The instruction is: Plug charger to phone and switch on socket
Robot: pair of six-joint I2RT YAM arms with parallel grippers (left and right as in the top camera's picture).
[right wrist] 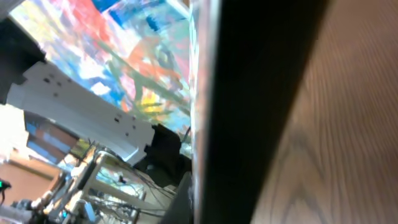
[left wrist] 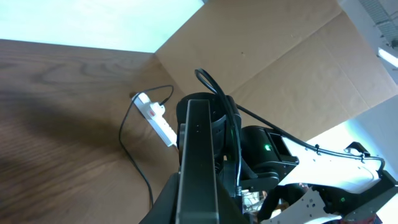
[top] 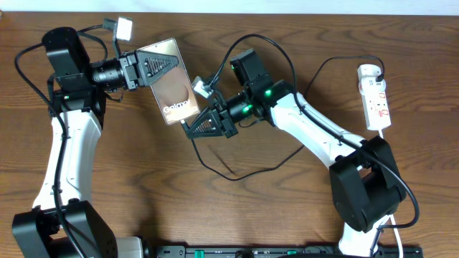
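The phone (top: pixel 174 92), bronze with "Galaxy" lettering, is held off the table by my left gripper (top: pixel 149 68), which is shut on its top end. In the left wrist view its dark edge (left wrist: pixel 199 155) stands up between the jaws (left wrist: pixel 200 211). My right gripper (top: pixel 192 129) is at the phone's lower end. The charger cable (top: pixel 237 174) runs into it, so it looks shut on the plug tip, which is hidden. The right wrist view shows the phone's edge (right wrist: pixel 249 93) very close. The charger's white plug (top: pixel 378 72) sits in the white socket (top: pixel 375 99).
The charger cable loops over the table between the arms and up to the socket, which also shows in the left wrist view (left wrist: pixel 158 121). A cardboard wall (left wrist: pixel 298 68) stands at the right side of the table. The arm bases sit at the front edge.
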